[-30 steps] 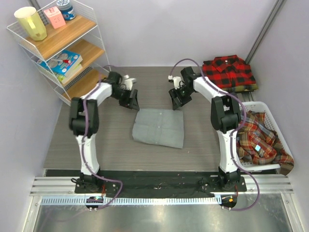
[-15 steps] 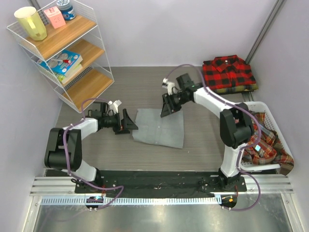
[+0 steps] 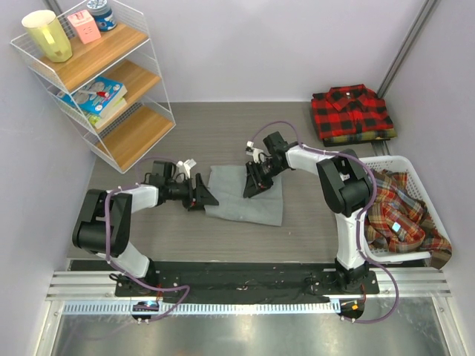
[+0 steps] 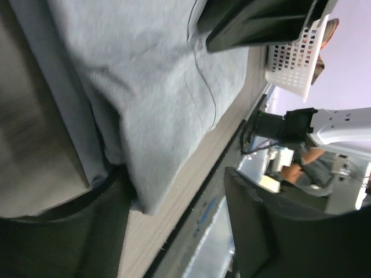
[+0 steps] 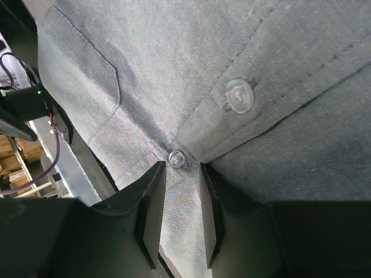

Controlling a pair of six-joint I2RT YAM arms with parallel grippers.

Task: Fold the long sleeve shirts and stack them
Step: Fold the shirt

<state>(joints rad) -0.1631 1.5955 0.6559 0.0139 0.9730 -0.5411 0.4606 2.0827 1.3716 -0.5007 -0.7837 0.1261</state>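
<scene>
A grey wood-grain bench [image 3: 223,130] stands between pale lilac walls, and the grey shirt [image 3: 249,202] lies folded into a flat rectangle near its middle.

Far to the left of the grey shirt and further back, a white wire shelf [image 3: 111,81] holds a yellow cup [image 3: 47,35], a pink box [image 3: 84,26] and some books [image 3: 96,96].

Just left of the grey shirt, the left arm lies low and stretched sideways along the bench. Its left hand [image 3: 206,197] points at the shirt's left edge. In the left wrist view the fingers [image 4: 272,231] stand wide apart, released. The thick folded edge of the grey shirt runs into the gap between them, against the lower finger.

On the grey shirt's far right part, the right arm reaches in from the right and its forearm slopes down. The right hand [image 3: 253,185] is pressed onto the cloth. In the right wrist view its fingers [image 5: 149,220] are drawn close together beside a small button [image 5: 175,157]. A strip of grey cloth shows in the narrow gap, and creases run toward it. I cannot tell if the cloth is clamped.

Well to the right of the grey shirt and behind it, a red-and-black checked shirt [image 3: 350,111] lies folded in the bench's far corner. Right of the grey shirt, a white basket [image 3: 410,165] holds crumpled plaid shirts [image 3: 401,215].
</scene>
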